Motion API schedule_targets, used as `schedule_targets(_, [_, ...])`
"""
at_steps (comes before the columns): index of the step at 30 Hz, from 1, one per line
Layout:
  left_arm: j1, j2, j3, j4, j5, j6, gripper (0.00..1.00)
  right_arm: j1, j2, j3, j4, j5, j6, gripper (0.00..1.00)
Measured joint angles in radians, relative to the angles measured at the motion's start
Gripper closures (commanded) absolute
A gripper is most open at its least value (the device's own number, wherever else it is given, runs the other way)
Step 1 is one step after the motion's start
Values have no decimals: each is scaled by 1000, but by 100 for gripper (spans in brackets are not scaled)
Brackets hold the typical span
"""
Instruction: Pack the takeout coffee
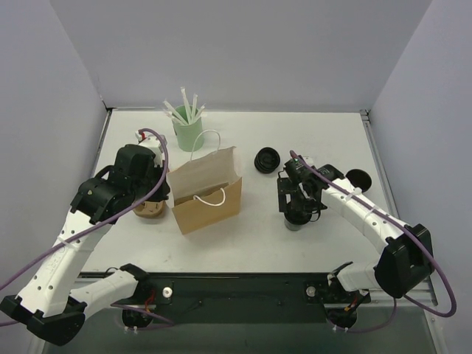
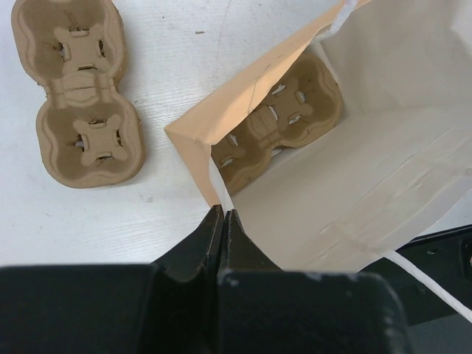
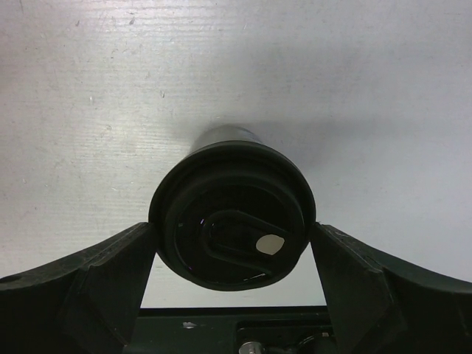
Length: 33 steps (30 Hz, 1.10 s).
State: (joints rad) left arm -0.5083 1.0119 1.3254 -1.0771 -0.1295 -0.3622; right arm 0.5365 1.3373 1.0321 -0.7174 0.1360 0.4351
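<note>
Left fingers (image 2: 223, 221) pinched on bag (image 2: 383, 169) rim, holding mouth open; right fingers (image 3: 234, 254) spread wide, straddling lidded coffee cup (image 3: 233, 214) for lifting.

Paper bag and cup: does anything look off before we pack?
Nothing looks spilled or damaged. The paper bag stands open with a cup carrier seated inside; a second carrier lies on the table beside it. The lidded coffee cup stands upright.

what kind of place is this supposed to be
Likely a mock café takeout counter on a lab table: a brown paper bag, a lidded black coffee cup, pulp cup carriers and a cup of straws.
</note>
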Motion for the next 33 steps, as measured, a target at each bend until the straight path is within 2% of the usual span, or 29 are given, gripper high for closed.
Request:
schedule_targets(8, [1,0,0,6,3,0,100,0,18,1,15,-9,-2,22])
schedule_targets(28, [1,15,0,28,15,1,100,-26,19,6,9,-5,0,25])
schedule_targets(33, [2,24,1,43,53,8,100,-29,19,6,8,-2,-13,31])
